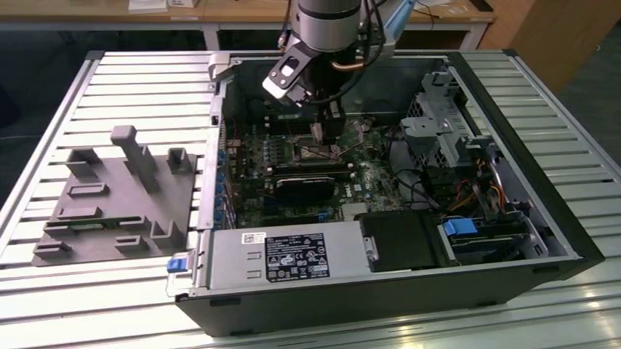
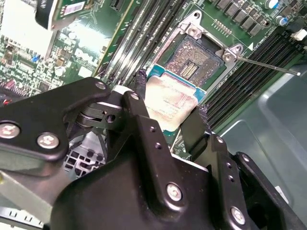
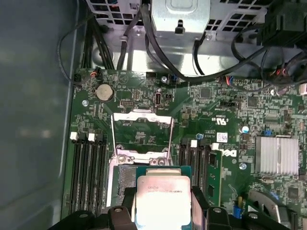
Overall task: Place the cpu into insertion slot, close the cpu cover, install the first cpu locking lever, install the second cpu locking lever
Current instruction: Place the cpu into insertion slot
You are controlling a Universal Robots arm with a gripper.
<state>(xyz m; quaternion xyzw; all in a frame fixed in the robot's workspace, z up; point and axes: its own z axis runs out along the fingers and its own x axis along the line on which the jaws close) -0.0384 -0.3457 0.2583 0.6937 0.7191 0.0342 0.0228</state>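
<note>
We stand over a workshop table built of pale, ribbed metal slats whose long grooves run across from the exterior view's left to its right. Light from above falls hard on the nearest slats, where we see patches of white glare. Behind the table stands a desk with a light wooden top and white legs, carrying a few white papers or boxes. A warm brown wooden panel rises at the far corner on the exterior view's right. The floor beside the table lies dark and in shadow.
</note>
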